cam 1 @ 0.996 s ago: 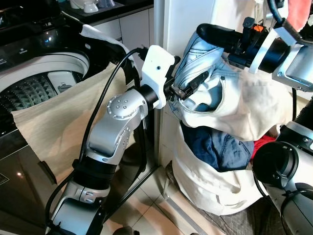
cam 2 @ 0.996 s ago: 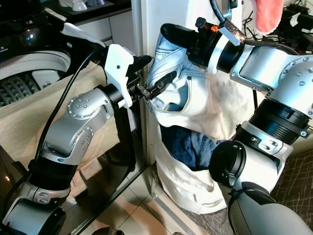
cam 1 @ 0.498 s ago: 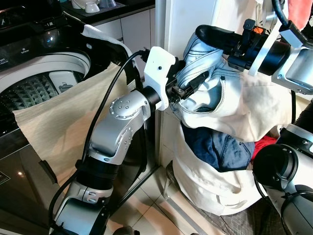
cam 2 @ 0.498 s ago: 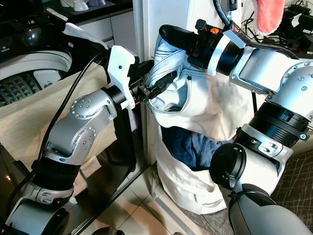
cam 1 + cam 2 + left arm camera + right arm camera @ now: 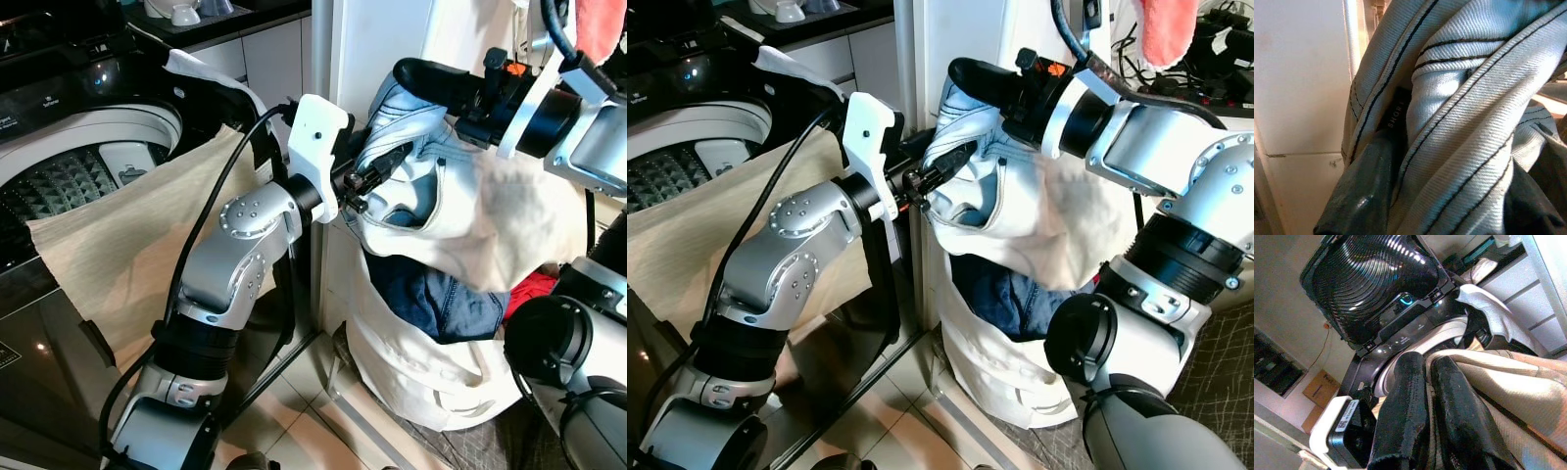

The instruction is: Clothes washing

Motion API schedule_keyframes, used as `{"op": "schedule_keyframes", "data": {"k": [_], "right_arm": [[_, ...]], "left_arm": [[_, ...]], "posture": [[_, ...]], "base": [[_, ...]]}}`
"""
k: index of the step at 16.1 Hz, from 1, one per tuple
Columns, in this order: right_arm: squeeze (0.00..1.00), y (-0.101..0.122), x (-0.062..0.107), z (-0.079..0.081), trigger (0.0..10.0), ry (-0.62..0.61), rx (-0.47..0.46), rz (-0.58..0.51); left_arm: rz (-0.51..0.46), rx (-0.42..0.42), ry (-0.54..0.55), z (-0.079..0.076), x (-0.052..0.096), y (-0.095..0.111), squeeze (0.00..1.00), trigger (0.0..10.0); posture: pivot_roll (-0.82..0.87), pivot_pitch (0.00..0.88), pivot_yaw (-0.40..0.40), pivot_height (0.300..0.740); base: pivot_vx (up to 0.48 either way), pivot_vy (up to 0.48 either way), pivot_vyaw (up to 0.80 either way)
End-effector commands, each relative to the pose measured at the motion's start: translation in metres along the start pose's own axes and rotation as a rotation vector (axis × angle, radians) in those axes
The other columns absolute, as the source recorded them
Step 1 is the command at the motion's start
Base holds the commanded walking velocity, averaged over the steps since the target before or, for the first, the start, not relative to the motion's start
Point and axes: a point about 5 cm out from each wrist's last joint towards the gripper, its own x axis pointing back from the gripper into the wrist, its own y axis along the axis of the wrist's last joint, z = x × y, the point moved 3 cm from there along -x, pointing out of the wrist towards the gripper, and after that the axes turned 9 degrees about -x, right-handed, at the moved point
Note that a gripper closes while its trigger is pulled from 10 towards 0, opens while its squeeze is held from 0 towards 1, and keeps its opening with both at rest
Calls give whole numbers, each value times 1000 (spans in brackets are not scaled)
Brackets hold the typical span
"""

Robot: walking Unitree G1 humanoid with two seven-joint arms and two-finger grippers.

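Your left gripper [image 5: 377, 168] is clamped on the light denim shorts [image 5: 416, 147], w/ the garment held above the white laundry bag [image 5: 431, 362] at approx 3 o'clock. Your right gripper [image 5: 965, 76] has fingers pressed together, pinching the shorts' top edge. Open-lid washing machine [image 5: 69, 157] sits at 10 o'clock, beige cloth [image 5: 108, 245] draped over its rim

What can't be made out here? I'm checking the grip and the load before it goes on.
- Left gripper fingertips: head views, buried in the pale denim garment folds.
- Laundry bag contents: the lifted garment drapes over the mouth.
- Washing machine drum: a beige cloth covers part of it.
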Motion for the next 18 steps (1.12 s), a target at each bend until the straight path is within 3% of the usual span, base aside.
{"op": "schedule_keyframes", "data": {"k": [1,2,3,8,9,15,17,18], "right_arm": [[0,3,4,12,5647,33,51,-25],[0,3,4,12,8431,33,48,-26],[0,2,3,13,10000,32,46,-27],[0,-3,2,11,10000,8,53,-33],[1000,-4,2,11,10000,18,48,-38],[1000,-6,13,11,10000,40,72,-49],[1000,2,26,8,10000,-5,111,-84],[1000,12,39,5,10000,-53,140,-125]], "left_arm": [[26,43,99,19,9,-10,0,0],[28,39,100,20,9,-10,0,0],[34,35,103,20,10,-10,0,0],[27,37,118,23,13,-9,0,0],[17,31,140,27,14,-7,0,0],[-17,44,181,37,18,1,0,0],[-28,31,204,44,21,6,0,0],[-55,30,241,56,25,17,0,0]], "posture": [[-52,0,41,740],[-51,0,41,740],[-50,0,43,740],[-45,0,47,740],[-42,0,48,740],[-41,0,63,740],[-39,0,62,740],[-36,0,60,740]], "base": [[0,0,0],[0,0,0],[0,0,0],[0,0,0],[0,0,0],[0,0,0],[0,0,0],[0,0,0]]}}
